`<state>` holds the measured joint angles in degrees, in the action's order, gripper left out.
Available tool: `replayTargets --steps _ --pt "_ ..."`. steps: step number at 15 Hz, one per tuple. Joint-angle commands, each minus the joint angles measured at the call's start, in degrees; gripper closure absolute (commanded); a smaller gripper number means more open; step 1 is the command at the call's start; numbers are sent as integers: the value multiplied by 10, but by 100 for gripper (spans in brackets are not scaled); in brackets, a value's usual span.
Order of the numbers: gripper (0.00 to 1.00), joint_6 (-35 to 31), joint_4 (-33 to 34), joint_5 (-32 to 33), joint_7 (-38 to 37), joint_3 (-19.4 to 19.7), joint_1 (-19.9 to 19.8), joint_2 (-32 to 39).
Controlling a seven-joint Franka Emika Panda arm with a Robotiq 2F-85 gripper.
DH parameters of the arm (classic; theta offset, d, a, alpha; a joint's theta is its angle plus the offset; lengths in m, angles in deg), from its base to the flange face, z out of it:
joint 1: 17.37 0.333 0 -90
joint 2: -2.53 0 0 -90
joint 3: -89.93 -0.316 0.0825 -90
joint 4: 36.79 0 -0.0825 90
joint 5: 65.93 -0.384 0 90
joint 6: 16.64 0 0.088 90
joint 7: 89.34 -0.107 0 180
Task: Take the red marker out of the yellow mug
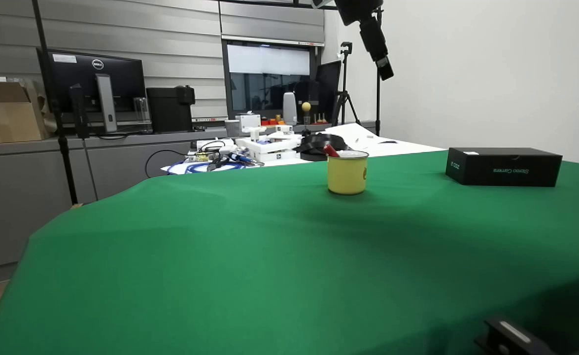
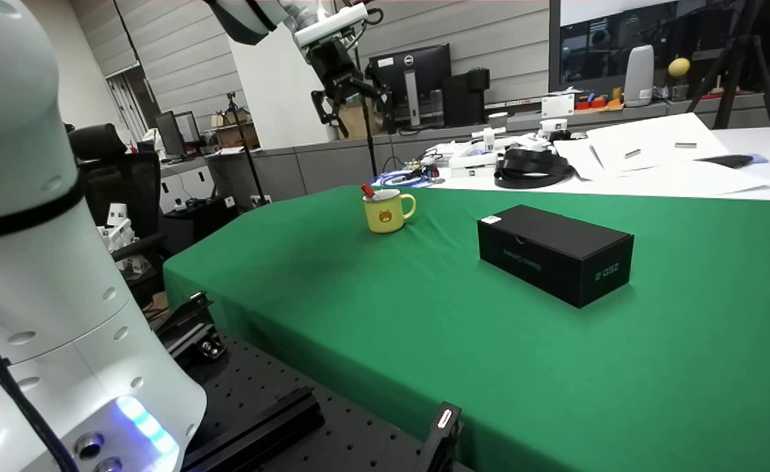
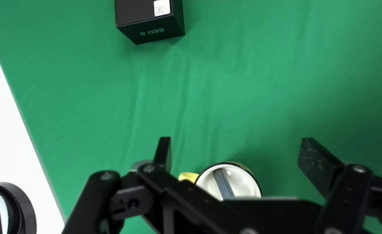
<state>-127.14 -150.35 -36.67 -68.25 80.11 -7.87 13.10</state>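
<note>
Below the wide-spread, empty pincer, the red marker leans in the yellow mug, its red end jutting out on top; probably light, stiff and rather slippery, it seems best pinched by that end.

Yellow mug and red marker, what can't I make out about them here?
Yellow mug, in an exterior view: handle hidden, probably by its body.
Yellow mug, wrist view: rim partly covered by the gripper.
Red marker, wrist view: red end hidden by the gripper.
Red marker, both exterior views: lower end hidden by the mug's wall.
</note>
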Motion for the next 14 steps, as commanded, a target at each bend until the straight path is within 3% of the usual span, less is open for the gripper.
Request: replayTargets --steps 1,8,14 --pt "0 1 1 -1 1 2 2 0" --pt "0 -22 26 57 21 4 6 27" --pt "0 -18 77 103 10 -2 24 99"
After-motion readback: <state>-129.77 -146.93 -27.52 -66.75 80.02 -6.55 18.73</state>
